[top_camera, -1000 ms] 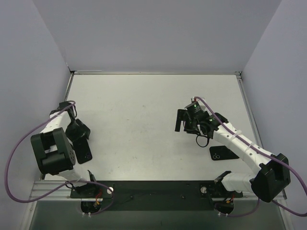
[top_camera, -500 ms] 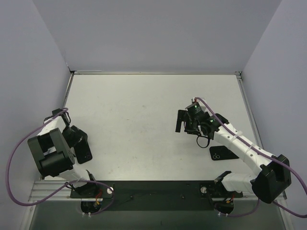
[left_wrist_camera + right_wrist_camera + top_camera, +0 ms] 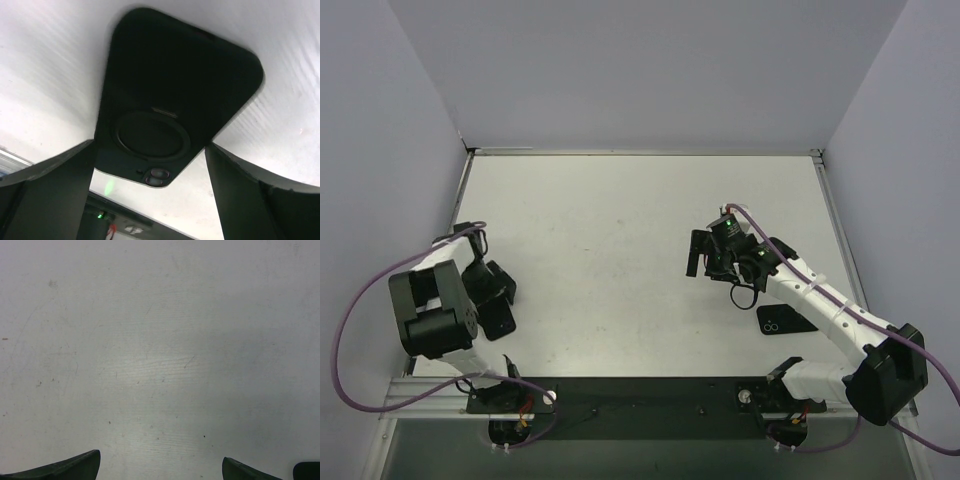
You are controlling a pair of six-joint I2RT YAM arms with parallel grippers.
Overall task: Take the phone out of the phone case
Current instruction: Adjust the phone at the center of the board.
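Phone case [image 3: 175, 95] lies by the folded left arm [image 3: 435, 300], jaws spread; right arm [image 3: 810, 290] outstretched, jaws also apart.

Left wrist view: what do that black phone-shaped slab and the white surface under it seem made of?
The black slab looks like matte plastic or silicone: hardly any shine, rounded corners, a moulded ring. Which of the two is unclear. The table looks like white laminate or painted board: faint streaky grain, soft sheen.

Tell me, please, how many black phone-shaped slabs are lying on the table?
2. The left slab lies at the near left edge. The right slab lies near right, partly under the right arm.
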